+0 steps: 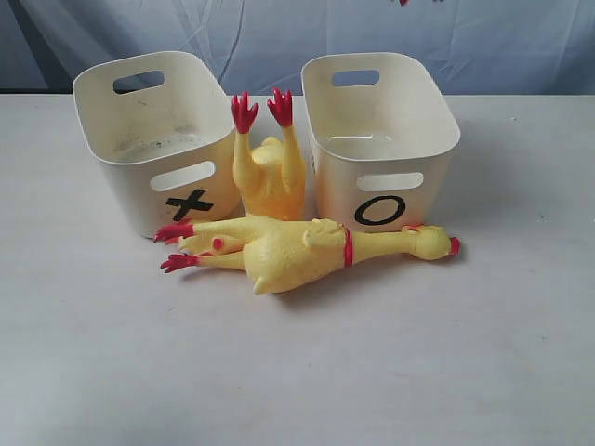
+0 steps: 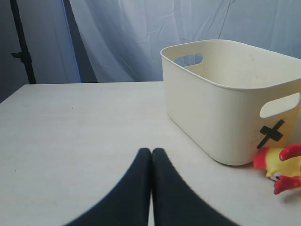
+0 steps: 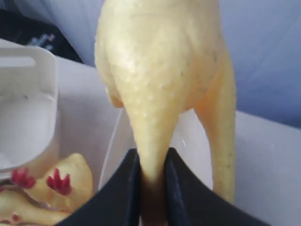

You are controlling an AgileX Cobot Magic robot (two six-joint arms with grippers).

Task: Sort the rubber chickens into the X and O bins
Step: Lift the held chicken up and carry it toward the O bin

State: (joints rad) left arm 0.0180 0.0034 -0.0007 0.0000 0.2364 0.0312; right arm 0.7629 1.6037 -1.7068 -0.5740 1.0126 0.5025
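Note:
The X bin (image 1: 153, 139) stands back left and the O bin (image 1: 381, 139) back right. Between them a rubber chicken stands upside down with its red feet up. A long whole chicken (image 1: 307, 251) with a red neck band lies in front, head to the right. My right gripper (image 3: 151, 155) is shut on a narrow part of another yellow chicken (image 3: 160, 70), held in the air above a cream bin (image 3: 28, 117) whose mark is hidden. My left gripper (image 2: 151, 151) is shut and empty, well above the table, some way from the X bin (image 2: 225, 103). Neither gripper shows in the exterior view.
Red chicken feet (image 2: 284, 169) poke out by the X bin's corner. The white table (image 1: 297, 372) stretches in front of the chickens. A blue-grey curtain (image 1: 279, 37) hangs behind the bins, with a dark stand (image 2: 21, 47) to the left.

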